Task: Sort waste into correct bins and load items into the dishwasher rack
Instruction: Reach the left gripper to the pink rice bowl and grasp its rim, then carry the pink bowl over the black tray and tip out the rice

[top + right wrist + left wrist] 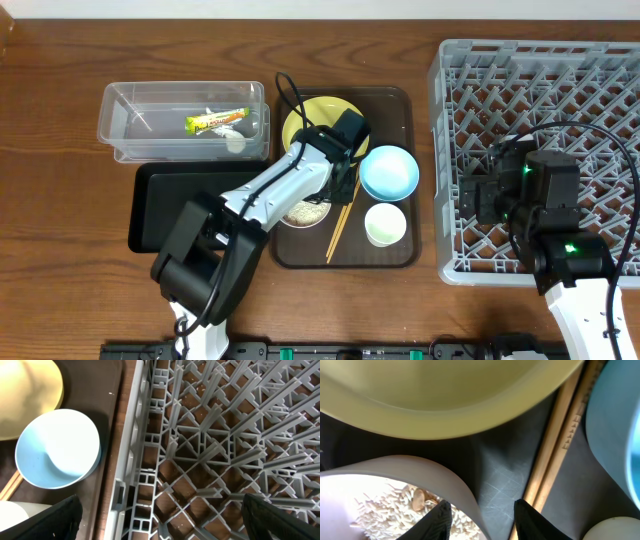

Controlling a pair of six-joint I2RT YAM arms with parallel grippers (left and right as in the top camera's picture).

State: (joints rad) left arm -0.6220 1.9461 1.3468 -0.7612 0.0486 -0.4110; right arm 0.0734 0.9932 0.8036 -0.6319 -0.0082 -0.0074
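Note:
My left gripper (330,190) (482,510) is open and straddles the right rim of the white bowl (300,222) (420,467). One finger is over the rice (305,212) (385,510) inside it, the other beside the wooden chopsticks (340,225) (555,445). The yellow plate (310,115) (445,405), light blue bowl (389,172) (57,450) and pale cup (385,224) stand close by. The snack wrapper (215,121) and crumpled paper (236,142) lie in the clear container (130,110). My right gripper (480,195) (160,510) is open and empty over the left side of the grey rack (540,80) (210,435).
The dishes all sit on a brown serving tray (400,110) (112,420), close to the rack's left wall. A black tray (170,205) lies in front of the clear container, partly under my left arm. A small brown scrap (420,497) lies in the rice.

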